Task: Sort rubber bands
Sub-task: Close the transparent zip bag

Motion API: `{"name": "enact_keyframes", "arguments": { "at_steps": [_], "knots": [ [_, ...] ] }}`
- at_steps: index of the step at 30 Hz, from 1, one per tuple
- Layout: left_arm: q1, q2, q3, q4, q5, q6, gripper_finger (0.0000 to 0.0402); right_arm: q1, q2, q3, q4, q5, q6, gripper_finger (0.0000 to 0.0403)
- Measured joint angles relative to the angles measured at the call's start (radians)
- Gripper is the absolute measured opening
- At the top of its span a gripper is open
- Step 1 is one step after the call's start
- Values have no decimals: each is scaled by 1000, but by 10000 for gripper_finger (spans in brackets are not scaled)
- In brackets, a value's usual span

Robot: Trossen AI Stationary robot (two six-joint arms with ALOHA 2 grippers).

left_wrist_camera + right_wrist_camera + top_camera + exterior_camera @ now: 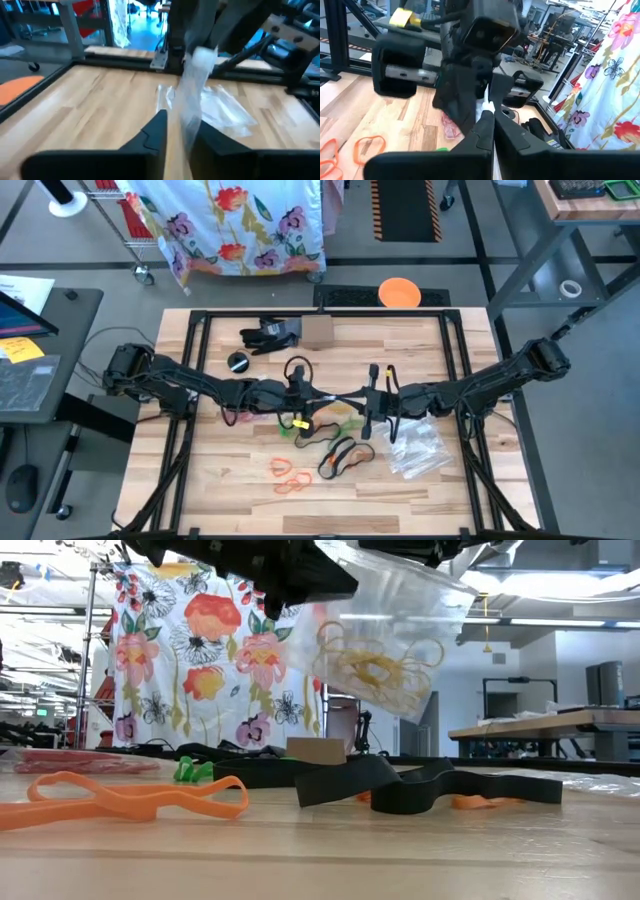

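**Right gripper holds one bag above mid-table**

The left gripper (318,401) and right gripper (352,402) meet at the table's (460,490) centre, only the right clenched on a clear bag (385,635) containing yellow bands (375,665). Orange bands (288,473) lie at 6 o'clock, black bands (345,453) beside them, more bags (418,448) at 4 o'clock.

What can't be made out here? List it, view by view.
- High view: the clear bag held by the right arm is mostly hidden by the left pincer and right pincer.
- Low view: both pincers are cut off by the top edge; the yellow rubber bands in the bag are too tangled to count.
- Left wrist view: the bag is blurred.
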Motion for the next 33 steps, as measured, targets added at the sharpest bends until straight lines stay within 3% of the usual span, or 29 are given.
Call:
{"name": "enact_keyframes", "arguments": {
  "at_steps": [6, 23, 27, 33],
  "knots": [
    [4, 0, 0, -33, 60, -130, 107, 9, 0, 0, 1, 6, -12, 0],
    [-4, 0, 2, 16, 34, -44, 105, 13, 0, 0, -20, 6, -14, 0],
    [-4, -13, 3, 20, 34, -44, 81, 13, 0, 0, -23, 6, -14, 0],
    [-14, -48, 3, -5, 25, -42, 8, 13, 0, 0, -33, 6, -13, 1]
  ]
}}
